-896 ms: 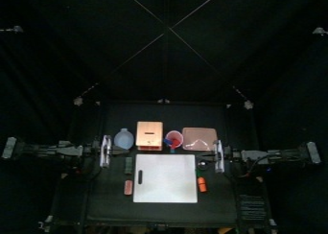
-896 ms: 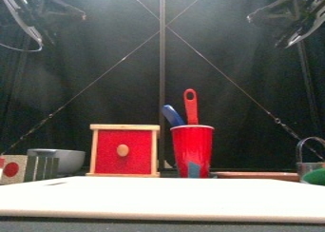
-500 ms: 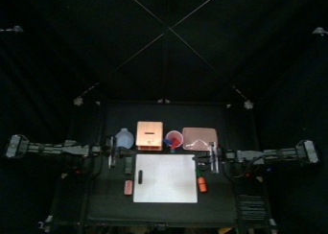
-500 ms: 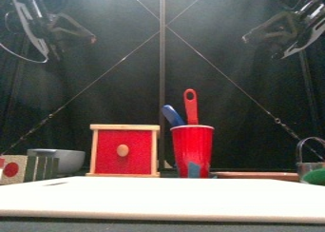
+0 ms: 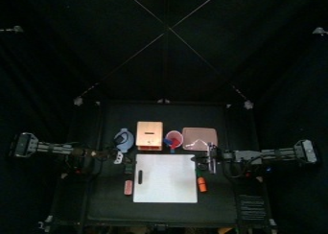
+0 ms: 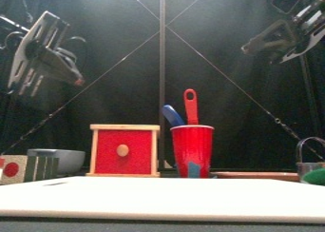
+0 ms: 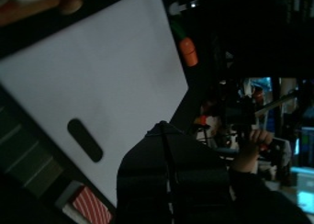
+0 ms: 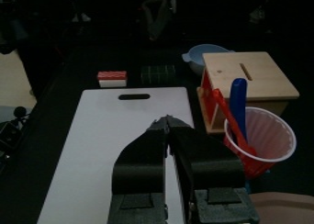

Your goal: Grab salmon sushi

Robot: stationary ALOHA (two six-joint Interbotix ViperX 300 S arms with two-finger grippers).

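Both arms just came down beside the white board (image 5: 167, 178). My left pincer (image 7: 160, 128) and right pincer (image 8: 166, 127) are clenched and empty. So the salmon sushi (image 5: 128, 187) is still untouched on the tabletop (image 5: 100, 195).

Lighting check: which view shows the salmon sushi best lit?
Right wrist view: salmon sushi evenly lit, just beyond the board. Top view: a dim speck beside the bright board. Left wrist view: half in shadow. Front view: the board's bright edge fills the foreground; I can't pick it out.
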